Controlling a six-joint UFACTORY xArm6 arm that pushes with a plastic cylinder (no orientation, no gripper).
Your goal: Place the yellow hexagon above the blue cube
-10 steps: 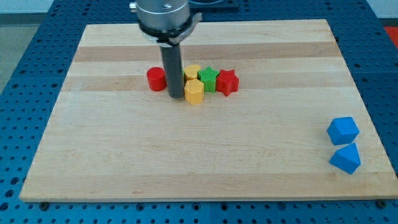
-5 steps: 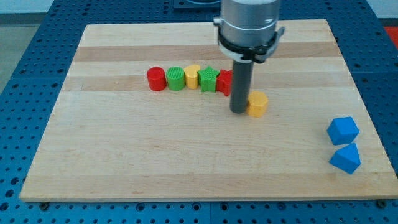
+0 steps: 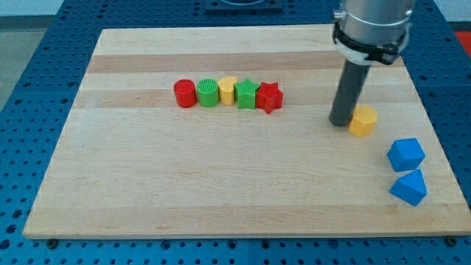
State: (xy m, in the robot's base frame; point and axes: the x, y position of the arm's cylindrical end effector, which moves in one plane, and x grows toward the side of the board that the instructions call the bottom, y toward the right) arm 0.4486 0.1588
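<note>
The rod is being seen coming down from the view's top right, and my tip (image 3: 341, 123) is being held on the wooden bench (image 3: 221, 191), pressed against the left side of the yellow hexagon (image 3: 363, 121). No pincer is being carried by this arm, so nothing is being clenched or released; the hexagon is merely being touched by the bare rod end. The yellow hexagon is being shown in the right part of the bench, up and to the left of the blue cube (image 3: 406, 154), near it but apart, with a strip of bare wood lying between the two. Just below the blue cube, a second blue block (image 3: 409, 187) with a wedge-like shape is being seen, close to it near the bench's right edge. Well apart from the tip, toward the view's upper middle, a tight row of five blocks is being displayed: a red cylinder (image 3: 185, 93) at the left, then a green cylinder (image 3: 209, 93), a yellow block (image 3: 227, 90) whose shape cannot be told for sure, a green star (image 3: 246, 93), and a red star (image 3: 270, 96) at the right end, each one touching or nearly touching its neighbour.
</note>
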